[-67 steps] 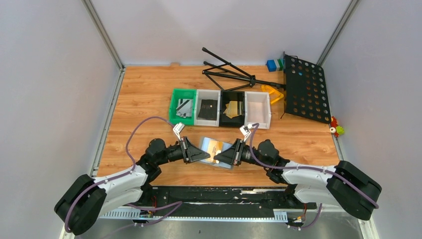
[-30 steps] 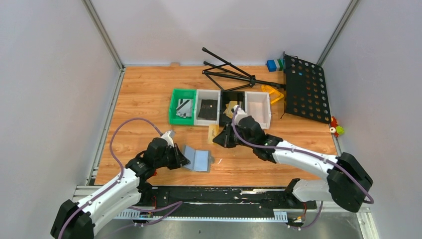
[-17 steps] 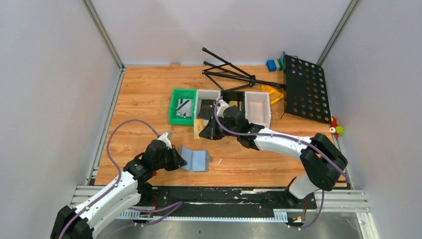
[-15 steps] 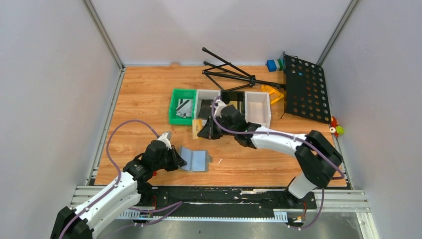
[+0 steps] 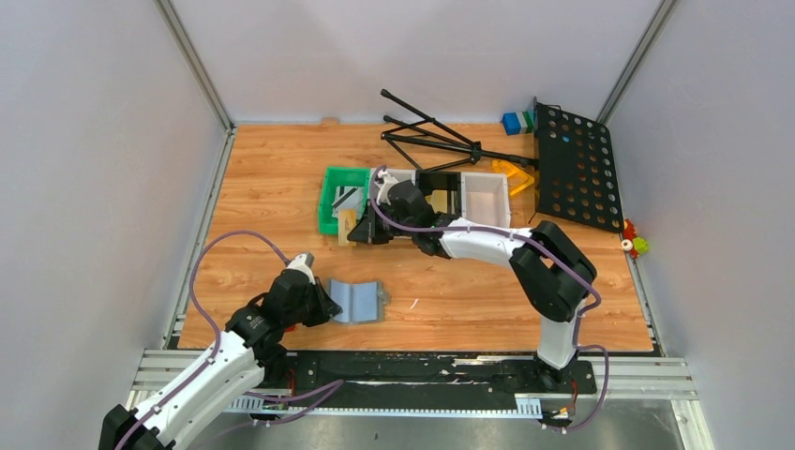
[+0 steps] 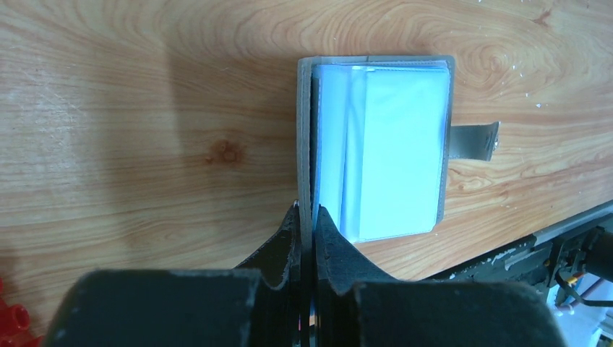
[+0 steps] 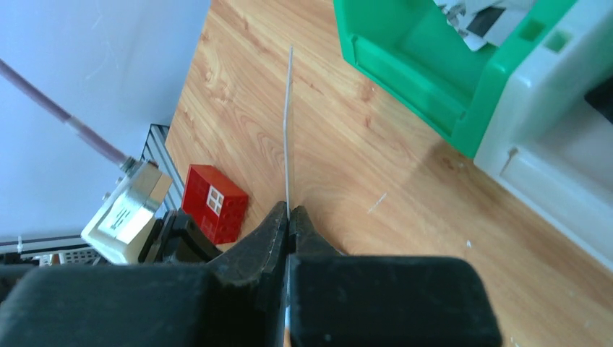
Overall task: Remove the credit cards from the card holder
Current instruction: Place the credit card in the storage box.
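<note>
Though right pincer (image 7: 288, 210) clamps card (image 5: 347, 224), face unreadable.

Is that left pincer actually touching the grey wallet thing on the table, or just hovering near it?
Touching. The left wrist view shows the left pincer clamped on an edge of the card holder, a finger on each side and no gap.
</note>
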Tool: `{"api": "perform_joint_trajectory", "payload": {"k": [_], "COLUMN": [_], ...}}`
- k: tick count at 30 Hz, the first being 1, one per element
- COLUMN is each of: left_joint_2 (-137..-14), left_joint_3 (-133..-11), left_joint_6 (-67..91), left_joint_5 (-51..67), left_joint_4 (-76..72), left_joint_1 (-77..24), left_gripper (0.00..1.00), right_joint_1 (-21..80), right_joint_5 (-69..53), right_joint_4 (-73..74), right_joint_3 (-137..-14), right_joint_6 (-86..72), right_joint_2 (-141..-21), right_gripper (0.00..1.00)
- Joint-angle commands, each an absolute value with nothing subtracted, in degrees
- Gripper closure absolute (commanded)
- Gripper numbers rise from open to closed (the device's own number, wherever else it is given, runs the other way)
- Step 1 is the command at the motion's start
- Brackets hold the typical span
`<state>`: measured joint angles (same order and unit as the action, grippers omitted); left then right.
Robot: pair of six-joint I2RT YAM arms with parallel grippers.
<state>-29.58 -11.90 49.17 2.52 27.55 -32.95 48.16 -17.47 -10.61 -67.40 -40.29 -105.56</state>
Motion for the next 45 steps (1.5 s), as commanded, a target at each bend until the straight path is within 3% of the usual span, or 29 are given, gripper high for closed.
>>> {"api": "perform_joint_trajectory", "payload": {"k": [1, 5, 10, 19, 39, 41, 45], "left_joint_2": [-28.84, -29.36, -30.63, -31.95, -33.68, -34.21, -35.28], "left_joint_3": [-13.01, -12.93, -12.49, -12.49, -12.31, -12.14, -12.34], "left_joint_6": [49.04, 48.65, 47.81, 47.11, 47.74, 47.65, 47.38], "left_joint_5": [1.24, 3.27, 4.23, 6.49, 7.59, 8.29, 9.43], "left_joint_4": [28.92, 26.84, 24.37, 20.99, 18.85, 17.98, 16.9], "left_joint_1": [-32.78, -32.78, -32.76, -32.75, -32.78, -32.76, -32.78], "left_gripper": [1.0, 1.0, 1.0, 1.0, 1.0, 1.0, 1.0], "right_joint_1": [47.34, 44.81, 38.35, 27.55, 22.31, 22.25, 22.15], "right_joint_5": [-16.64, -15.73, -20.83, -25.01, -17.1, -17.49, -13.78], "right_joint_4": [-11.0, -9.51, -9.03, 3.37, 11.36, 11.71, 15.27], "right_joint_3": [-73.99, -73.11, -62.8, -54.84, -67.01, -69.02, -72.36], "right_joint_6": [-38.44, -37.82, -37.41, -30.28, -25.85, -25.29, -23.91], "right_joint_2": [-108.95, -107.31, -98.17, -85.76, -99.29, -101.29, -102.4], "right_gripper": [1.0, 1.0, 1.0, 1.0, 1.0, 0.94, 0.75]}}
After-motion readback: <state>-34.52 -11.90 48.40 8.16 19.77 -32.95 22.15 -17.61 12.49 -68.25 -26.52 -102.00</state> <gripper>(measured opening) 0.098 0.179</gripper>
